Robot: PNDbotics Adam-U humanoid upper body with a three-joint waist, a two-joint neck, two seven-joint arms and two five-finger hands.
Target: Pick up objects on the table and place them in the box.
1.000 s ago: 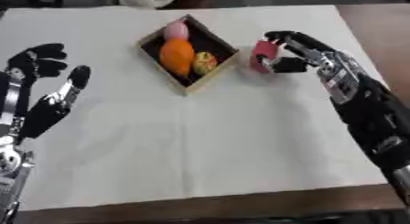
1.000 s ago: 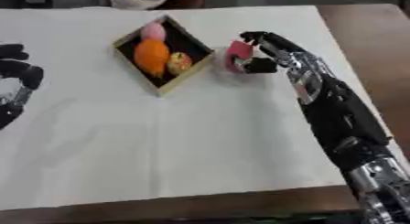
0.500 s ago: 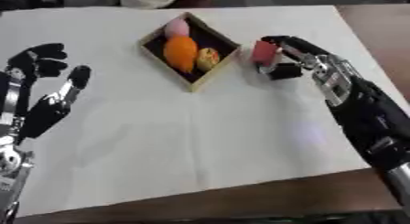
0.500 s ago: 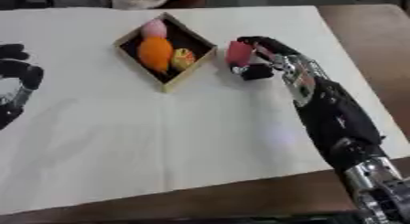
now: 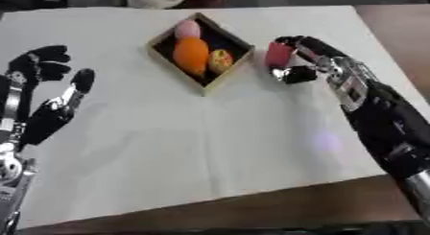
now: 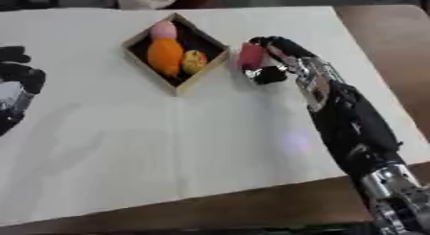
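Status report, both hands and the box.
Right hand shut on pink object, right of box. Left hand open, idle. Box between them.

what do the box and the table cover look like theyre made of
The box looks like light wood or thick card: pale tan walls, straight edges, dark inside. The table cover looks like white cloth or paper, matte, with a faint fold line down the middle.
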